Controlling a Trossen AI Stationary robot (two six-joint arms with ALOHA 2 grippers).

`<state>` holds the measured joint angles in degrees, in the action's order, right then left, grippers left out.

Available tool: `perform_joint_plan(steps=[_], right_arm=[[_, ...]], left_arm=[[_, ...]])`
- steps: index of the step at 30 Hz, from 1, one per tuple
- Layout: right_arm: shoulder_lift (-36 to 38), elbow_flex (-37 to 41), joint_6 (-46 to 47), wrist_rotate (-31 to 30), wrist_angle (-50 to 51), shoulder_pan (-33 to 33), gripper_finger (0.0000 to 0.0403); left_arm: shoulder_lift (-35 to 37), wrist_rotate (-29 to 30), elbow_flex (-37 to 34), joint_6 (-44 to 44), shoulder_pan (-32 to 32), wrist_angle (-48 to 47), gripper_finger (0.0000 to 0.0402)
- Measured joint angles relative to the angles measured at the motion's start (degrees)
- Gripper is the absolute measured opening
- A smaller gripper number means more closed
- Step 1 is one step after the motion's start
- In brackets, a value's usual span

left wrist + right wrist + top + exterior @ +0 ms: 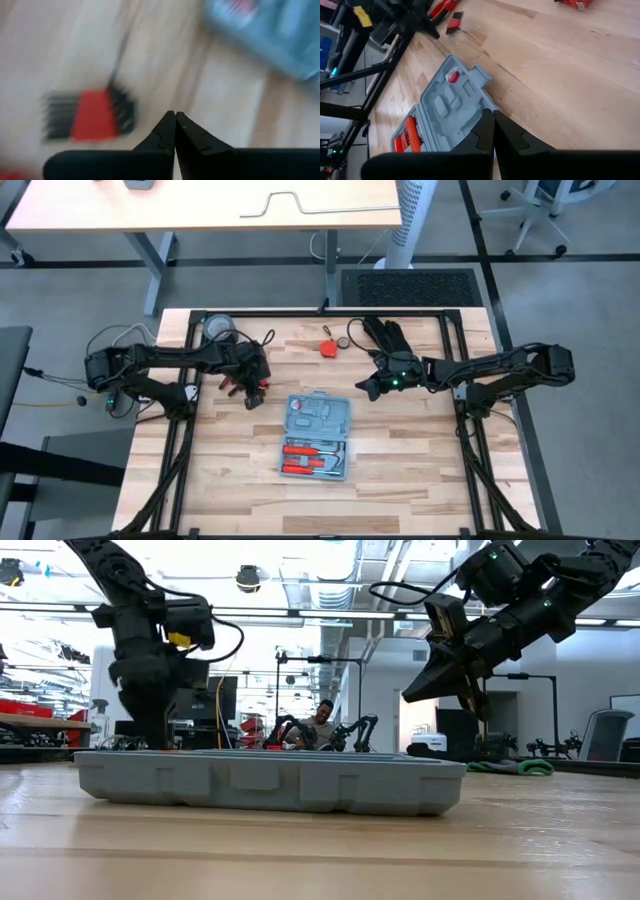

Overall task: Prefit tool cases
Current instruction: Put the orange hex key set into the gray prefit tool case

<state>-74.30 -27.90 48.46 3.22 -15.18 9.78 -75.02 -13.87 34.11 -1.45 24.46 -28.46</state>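
A red-and-black bit holder (92,116) lies on the counter (400,480) near its left edge. A small red tool (329,347) sits near the far edge, a black glove (385,335) just beside it toward the right. A light grey tape roll (218,330) occupies the far left corner. A seated person (321,724) shows beyond the counter.

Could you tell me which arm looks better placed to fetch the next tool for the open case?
Probably the left. Its gripper, fingers shut, hovers over loose red-and-black tools beside the open blue-grey plastic tool case. The right gripper, also shut, hangs above bare wood.
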Motion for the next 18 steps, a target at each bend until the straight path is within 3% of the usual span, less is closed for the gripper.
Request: perform_joint_plan(steps=[5, 10, 14, 18], right_arm=[[0.0, 0.0, 1.0, 0.0, -0.2, 0.0, 0.0013], [0.0, 0.0, 1.1, 0.0, -0.2, 0.0, 0.0013], [0.0, 0.0, 0.8, 0.0, -0.2, 0.0, 0.0013], [0.0, 0.0, -0.2, 0.0, -0.2, 0.0, 0.0013]], left_arm=[[0.0, -6.2, 0.0, 8.0, -1.2, 10.1, 0.0007], [0.1, -11.0, 0.0, 7.4, -1.2, 19.8, 0.0056], [0.2, -10.6, 2.4, -4.8, -1.2, 16.3, 0.0111], [0.2, -2.4, 7.8, -23.7, -1.0, 4.2, 0.0164]])
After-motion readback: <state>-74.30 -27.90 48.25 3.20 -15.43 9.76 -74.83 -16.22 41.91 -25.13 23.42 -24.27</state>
